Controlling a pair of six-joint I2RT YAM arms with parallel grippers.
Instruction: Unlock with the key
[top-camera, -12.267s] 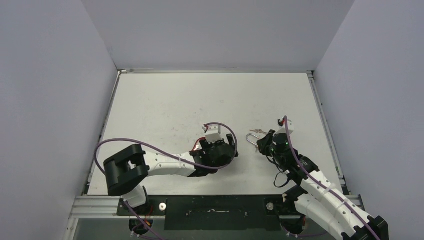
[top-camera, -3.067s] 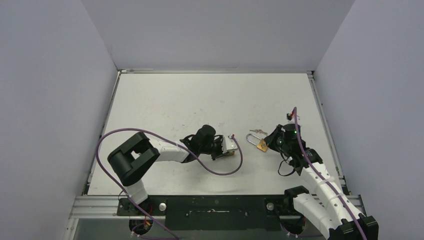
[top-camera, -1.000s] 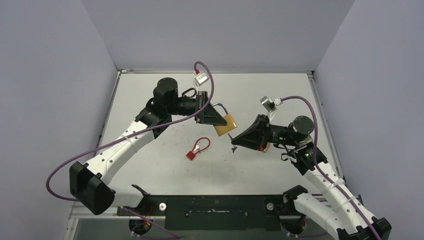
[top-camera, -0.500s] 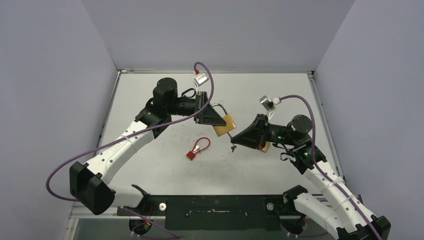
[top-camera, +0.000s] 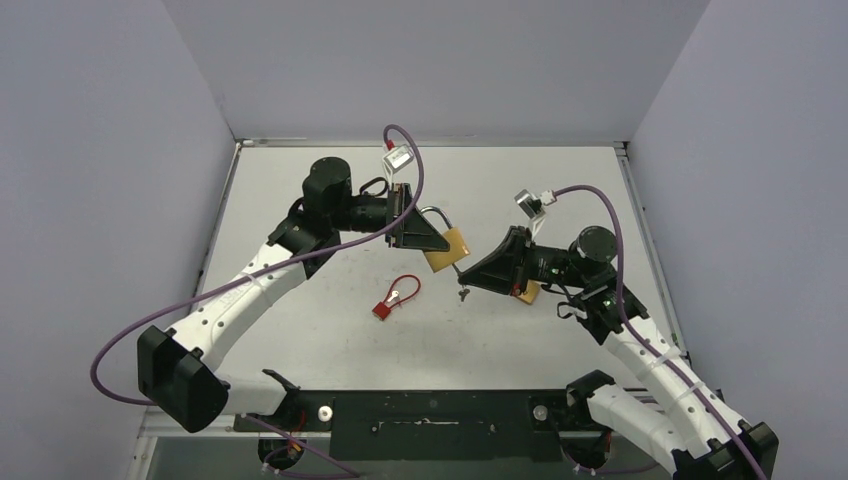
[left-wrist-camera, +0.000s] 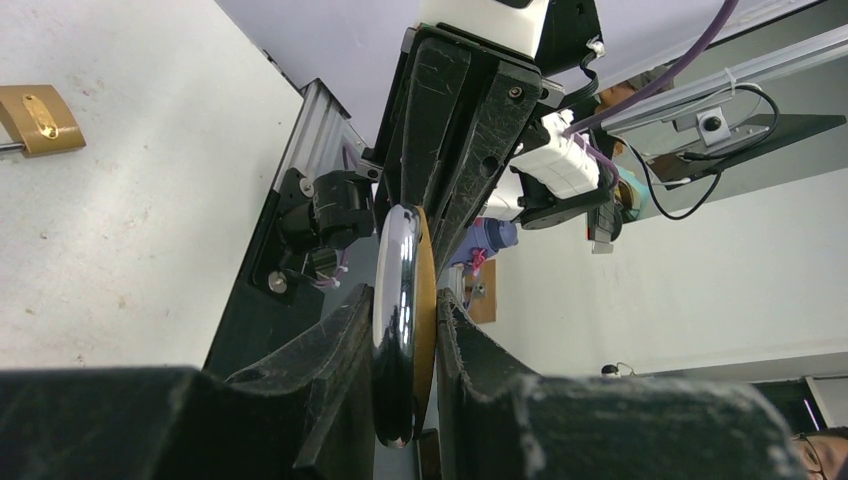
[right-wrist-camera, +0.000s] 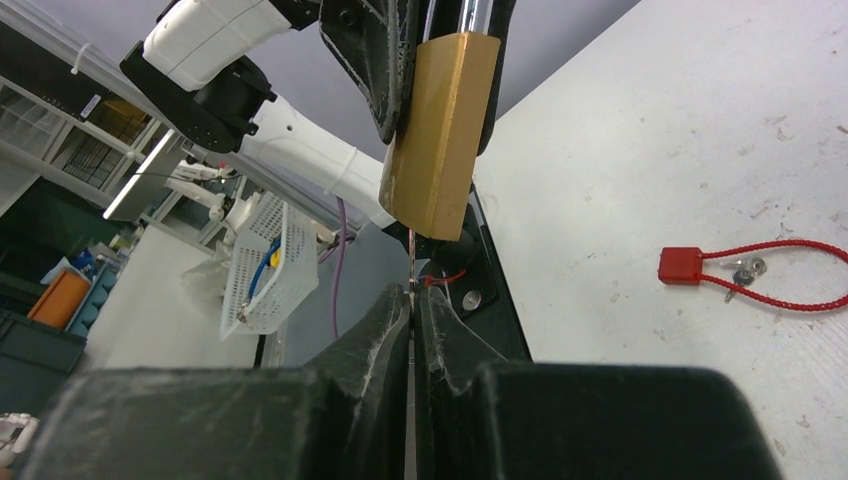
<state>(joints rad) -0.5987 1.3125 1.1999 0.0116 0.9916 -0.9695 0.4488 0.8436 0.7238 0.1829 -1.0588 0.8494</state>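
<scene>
A scuffed white table (top-camera: 330, 200) sits boxed in by plain grey walls (top-camera: 100, 150). It carries one red cable lock (top-camera: 397, 296) and a second padlock (top-camera: 527, 293), which lies under the right arm. The left gripper (top-camera: 425, 240) clamps a brass padlock (top-camera: 446, 248) above the table, and the right gripper (top-camera: 468, 280) pinches one key (top-camera: 462, 290) of a bunch tight just beneath that padlock's base.

red cable lock (top-camera: 397, 296), second brass padlock (left-wrist-camera: 40, 118)

White left arm (top-camera: 250, 290) and right arm (top-camera: 655, 365), black joints, purple cables (top-camera: 94, 362) — black left tool (left-wrist-camera: 405, 300), right tool (right-wrist-camera: 412, 297).
</scene>
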